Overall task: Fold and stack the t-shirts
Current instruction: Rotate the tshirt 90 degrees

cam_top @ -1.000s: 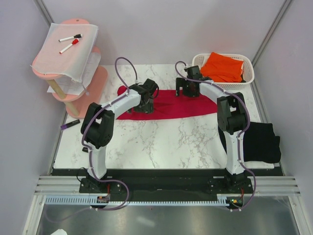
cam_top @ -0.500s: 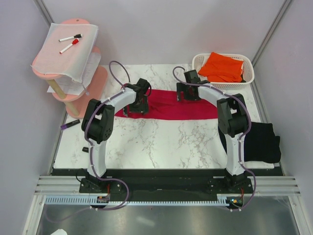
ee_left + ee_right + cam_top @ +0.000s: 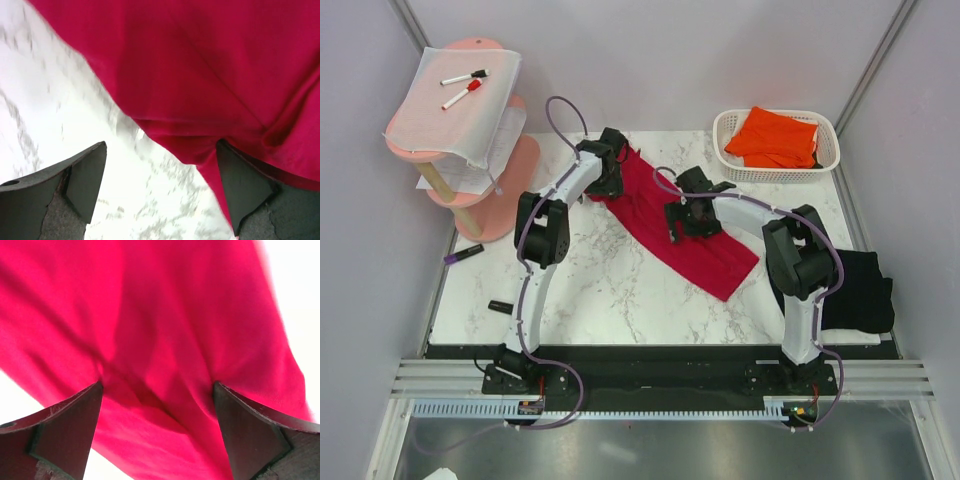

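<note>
Left of the white basket [image 3: 775,176]: I am hanging both claws over the crimson t-shirt [image 3: 705,255], which is lying as a long slanted band across the marble table [image 3: 600,290].
My left claw [image 3: 161,145]: I am keeping its jaws wide at the band's end farthest from the basket. A creased edge is sitting between the fingers, pinched by neither.
My right claw [image 3: 157,385]: I am holding it wide too, over the band's middle and nearer the basket. Rumpled cloth is rising between the fingers.
Other shirts: the orange t-shirt [image 3: 775,138] is lying inside the basket. The black t-shirt [image 3: 855,290] is lying near-side of the basket, at the table's edge.
Risk, thin pinch: I may be closing on one layer only, so the layer below would be slipping out and opening the band.
Risk, uneven pull: my claws are sitting at different spots along the slant, so a lift could be twisting the cloth and skewing the fold.
Risk, bunching: those ridges may be getting pressed into the fold, making a lumpy base for stacking.
Risk, crowding: the band's near end is pointing toward the black t-shirt, and dragging that way could be tangling the two.
</note>
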You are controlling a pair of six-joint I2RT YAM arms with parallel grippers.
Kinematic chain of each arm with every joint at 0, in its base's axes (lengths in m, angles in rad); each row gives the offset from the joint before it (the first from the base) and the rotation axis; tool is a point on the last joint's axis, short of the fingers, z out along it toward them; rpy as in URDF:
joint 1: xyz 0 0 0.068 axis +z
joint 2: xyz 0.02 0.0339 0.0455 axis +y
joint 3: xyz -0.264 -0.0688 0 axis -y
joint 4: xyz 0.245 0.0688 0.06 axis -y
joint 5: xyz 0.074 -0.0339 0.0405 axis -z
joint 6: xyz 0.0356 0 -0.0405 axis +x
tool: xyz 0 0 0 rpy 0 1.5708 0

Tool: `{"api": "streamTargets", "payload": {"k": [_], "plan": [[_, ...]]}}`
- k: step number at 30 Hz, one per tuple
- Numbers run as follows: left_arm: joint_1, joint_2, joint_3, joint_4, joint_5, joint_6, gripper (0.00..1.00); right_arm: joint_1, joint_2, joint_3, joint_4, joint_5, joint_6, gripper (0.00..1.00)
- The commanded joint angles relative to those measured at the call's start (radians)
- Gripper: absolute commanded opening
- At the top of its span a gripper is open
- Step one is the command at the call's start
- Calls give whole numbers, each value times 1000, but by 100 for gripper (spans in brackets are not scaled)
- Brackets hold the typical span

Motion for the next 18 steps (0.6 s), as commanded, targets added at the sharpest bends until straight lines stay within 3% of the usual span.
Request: {"api": "streamTargets", "payload": {"k": [1,5,8,13,18], "plan": [[37,109,249,-84,-6,68,97,76,24,-60,-131,-245,59,98],[53,123,335,-77,46,94,96,122,13,-54,-106,-397,69,98],[44,24,267,-48,59,102,95,125,-24,-26,-96,-390,82,98],[-2,-275,-121,174,172,112,95,116,-75,93,-96,-348,85,98],[-81,-566,-480,283,281,39,95,65,-70,218,-89,-328,100,98]]}}
